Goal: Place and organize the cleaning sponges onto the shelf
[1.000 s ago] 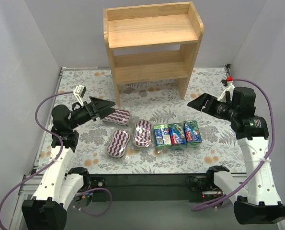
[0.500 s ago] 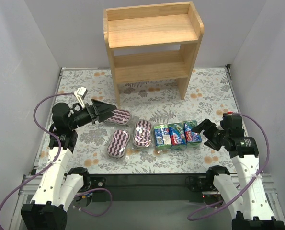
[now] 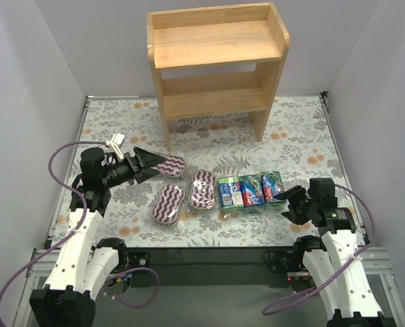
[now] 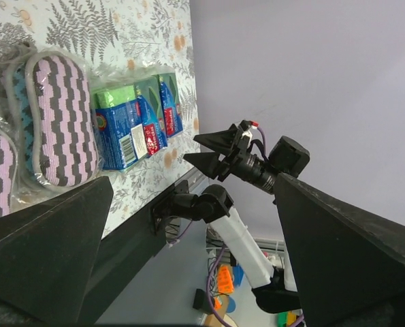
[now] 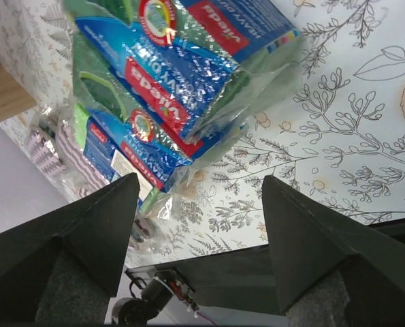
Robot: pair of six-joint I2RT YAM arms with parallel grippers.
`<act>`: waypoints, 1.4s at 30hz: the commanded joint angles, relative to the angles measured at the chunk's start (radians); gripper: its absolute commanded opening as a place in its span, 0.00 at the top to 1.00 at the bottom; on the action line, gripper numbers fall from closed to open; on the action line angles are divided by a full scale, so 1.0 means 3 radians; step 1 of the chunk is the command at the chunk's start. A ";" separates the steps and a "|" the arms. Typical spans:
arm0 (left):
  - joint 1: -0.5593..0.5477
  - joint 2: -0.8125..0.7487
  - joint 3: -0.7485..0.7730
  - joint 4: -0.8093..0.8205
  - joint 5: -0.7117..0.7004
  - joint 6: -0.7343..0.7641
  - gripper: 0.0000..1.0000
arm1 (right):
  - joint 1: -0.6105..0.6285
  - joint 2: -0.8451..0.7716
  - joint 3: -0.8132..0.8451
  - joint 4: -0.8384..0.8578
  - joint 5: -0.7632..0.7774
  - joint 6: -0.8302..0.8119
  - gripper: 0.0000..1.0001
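Note:
Three oval purple-and-white striped sponges in clear wrap lie on the floral table: one at the far left (image 3: pixel 171 165), one nearer (image 3: pixel 167 203), one beside the packs (image 3: pixel 202 189). Three green-blue-red packs (image 3: pixel 251 190) stand in a row to their right. The wooden shelf (image 3: pixel 216 42) stands at the back with both tiers bare. My left gripper (image 3: pixel 151 166) is open and empty high above the far-left sponge. My right gripper (image 3: pixel 286 203) is open and empty, low, just right of the packs (image 5: pixel 182 48). The left wrist view shows a sponge (image 4: pixel 56 122) and the packs (image 4: pixel 131 122).
The table's black front edge (image 3: pixel 209 255) runs close below the sponges and packs. Grey walls close in the left and right sides. The shelf's legs (image 3: pixel 260 126) stand on the floral mat behind the sponges.
My right arm has swung down and back from mid-height to sit low beside the packs near the front edge. My left gripper has dropped slightly toward the far-left sponge.

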 commanded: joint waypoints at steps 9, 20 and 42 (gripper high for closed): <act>-0.0014 -0.0047 0.0169 -0.0509 -0.0185 0.0215 0.11 | 0.0008 0.0059 -0.0291 0.0581 0.0097 0.0420 0.37; -0.0014 -0.0037 0.0184 -0.0704 -0.0236 0.0337 0.12 | 0.0008 0.0432 -0.0521 0.1093 0.0143 0.0522 0.36; -0.0014 0.0086 0.0363 -0.0755 -0.0358 0.0409 0.12 | -0.0002 0.0647 0.0116 0.1135 0.0021 -0.0045 0.99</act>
